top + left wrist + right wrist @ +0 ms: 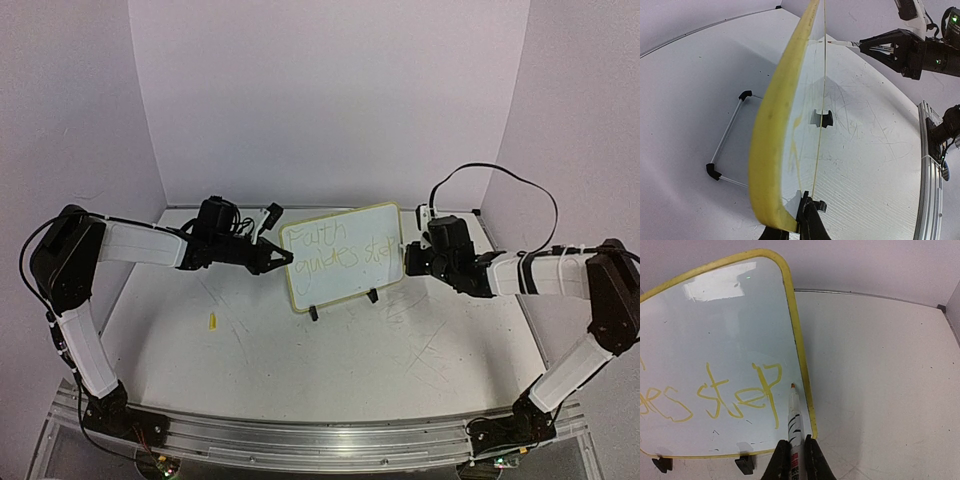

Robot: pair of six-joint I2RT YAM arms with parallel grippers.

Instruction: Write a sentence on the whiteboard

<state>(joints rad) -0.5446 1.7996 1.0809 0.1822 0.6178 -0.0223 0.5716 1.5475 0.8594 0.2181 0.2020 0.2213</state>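
Right gripper [795, 450] pinches marker [794, 415], tip just inside right rim of whiteboard [715, 340] after "step", board upright on table [300, 370], long axis running left toward left gripper [283, 258] clamping opposite edge, so free space probably lies down-left.

Glossy, smooth whiteboard [715, 340]; matt, scratched table [300, 370]; ridged bare-metal rail [320, 440]

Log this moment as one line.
left hand: shut on yellow-rimmed whiteboard | right hand: shut on white marker | tip: beside "step"
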